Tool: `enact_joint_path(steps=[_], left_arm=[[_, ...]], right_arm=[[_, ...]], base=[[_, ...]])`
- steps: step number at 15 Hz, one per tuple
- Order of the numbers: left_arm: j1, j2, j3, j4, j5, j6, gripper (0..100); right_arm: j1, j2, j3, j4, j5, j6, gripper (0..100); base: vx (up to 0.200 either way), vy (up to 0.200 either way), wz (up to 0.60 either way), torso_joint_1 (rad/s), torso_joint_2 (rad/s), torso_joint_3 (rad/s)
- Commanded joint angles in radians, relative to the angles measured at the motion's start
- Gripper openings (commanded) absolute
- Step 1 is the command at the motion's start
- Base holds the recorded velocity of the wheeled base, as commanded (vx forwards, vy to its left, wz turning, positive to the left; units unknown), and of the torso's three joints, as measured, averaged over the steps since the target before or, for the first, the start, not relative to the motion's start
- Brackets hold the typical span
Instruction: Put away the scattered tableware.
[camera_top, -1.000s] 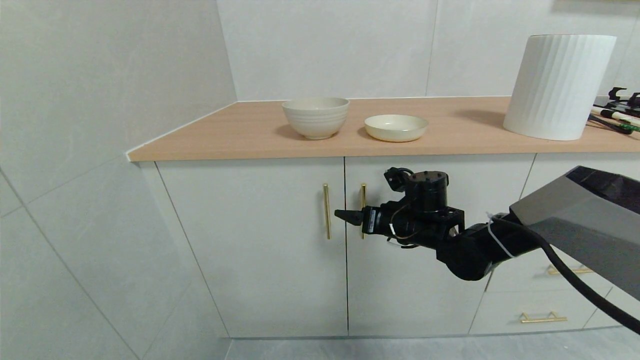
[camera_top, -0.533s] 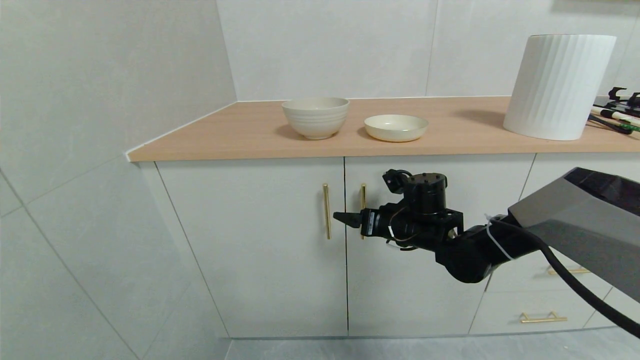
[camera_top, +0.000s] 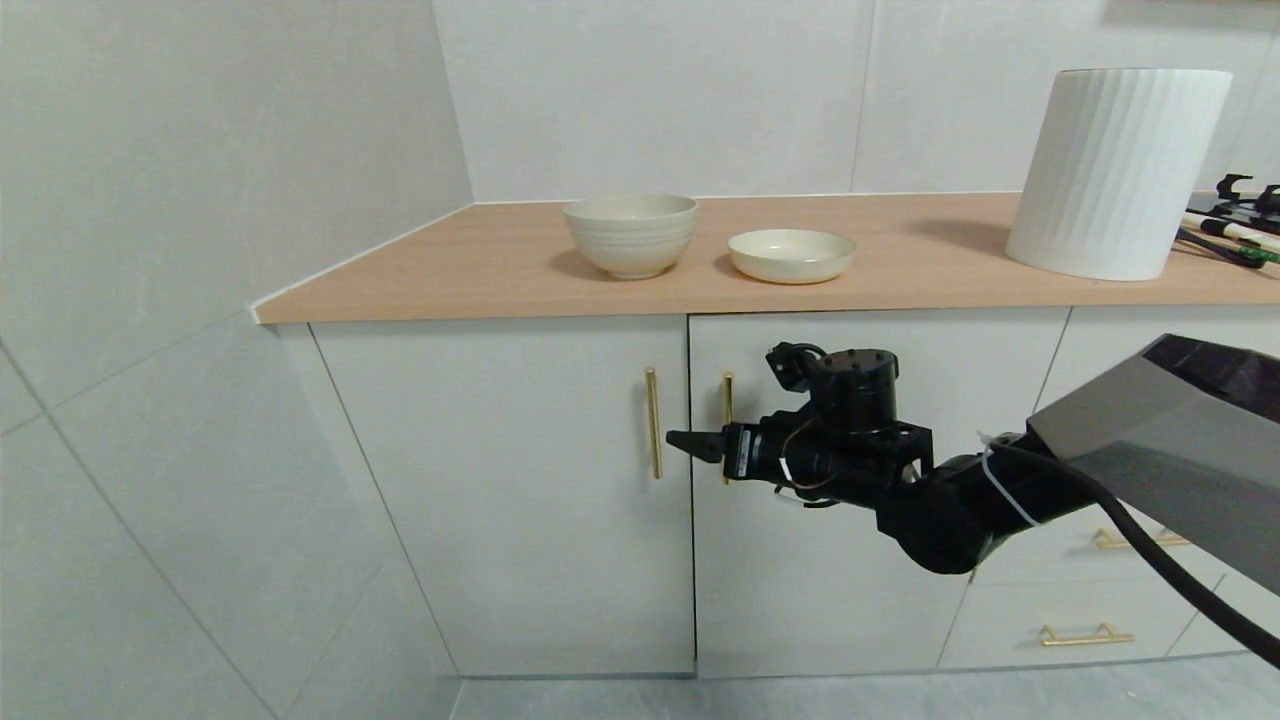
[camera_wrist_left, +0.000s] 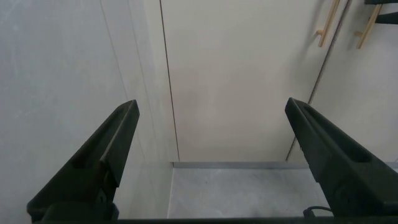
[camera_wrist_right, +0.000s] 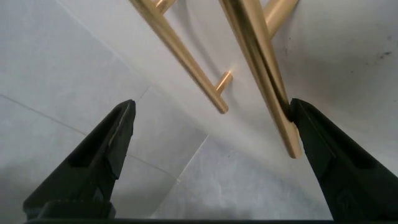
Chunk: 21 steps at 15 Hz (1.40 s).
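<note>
Left gripper (camera_wrist_left: 211, 109) is spread, low down, facing the left door (camera_wrist_left: 236, 81). Right gripper (camera_top: 700, 443) is spread at the 2 brass handles (camera_top: 652, 421), only the right one lying between its fingers. Farther back on the counter (camera_top: 480, 270), the bowl (camera_top: 631, 233) and dish (camera_top: 792, 254) sit side by side, apart.

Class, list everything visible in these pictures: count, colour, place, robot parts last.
bowl: one, cream, on the counter, left of the dish
dish: one, cream, on the counter
ribbed container: one, white, counter's right part
pens and tools: several, dark and white, counter's far right
counter: one, light wood, above the cabinets
cabinet doors: two, off-white, under the counter
door handles: two, gold, upright, flanking the door gap
drawer handles: two, gold, lower right
right jaws: one pair, black, open, close to the door handles
left jaws: one pair, black, open, low before the left door
</note>
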Motion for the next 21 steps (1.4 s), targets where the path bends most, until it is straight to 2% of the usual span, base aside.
enact_joint_path(steps=[1, 6, 13, 15, 18, 21], left_arm=[[0.0, 0.002, 0.0, 0.0, -0.001, 0.0, 100], [0.0, 0.002, 0.0, 0.0, 0.001, 0.0, 100], [0.0, 0.002, 0.0, 0.0, 0.001, 0.0, 100], [0.0, 0.002, 0.0, 0.0, 0.001, 0.0, 100], [0.0, 0.002, 0.0, 0.0, 0.001, 0.0, 100], [0.0, 0.002, 0.0, 0.0, 0.001, 0.0, 100]], right_arm=[[0.003, -0.048, 0.048, 0.001, 0.014, 0.0, 100], [0.009, -0.163, 0.169, 0.004, 0.093, 0.0, 100], [0.066, -0.338, 0.384, 0.001, 0.105, -0.001, 100], [0.067, -0.461, 0.49, 0.001, 0.111, 0.0, 100], [0.067, -0.57, 0.607, 0.001, 0.175, 0.0, 100], [0.067, -0.606, 0.66, 0.001, 0.215, 0.002, 100]], base=[[0.0, 0.0, 0.0, 0.0, 0.0, 0.0], [0.0, 0.0, 0.0, 0.0, 0.0, 0.0], [0.0, 0.0, 0.0, 0.0, 0.0, 0.0], [0.0, 0.0, 0.0, 0.0, 0.0, 0.0], [0.0, 0.0, 0.0, 0.0, 0.0, 0.0], [0.0, 0.0, 0.0, 0.0, 0.0, 0.0]])
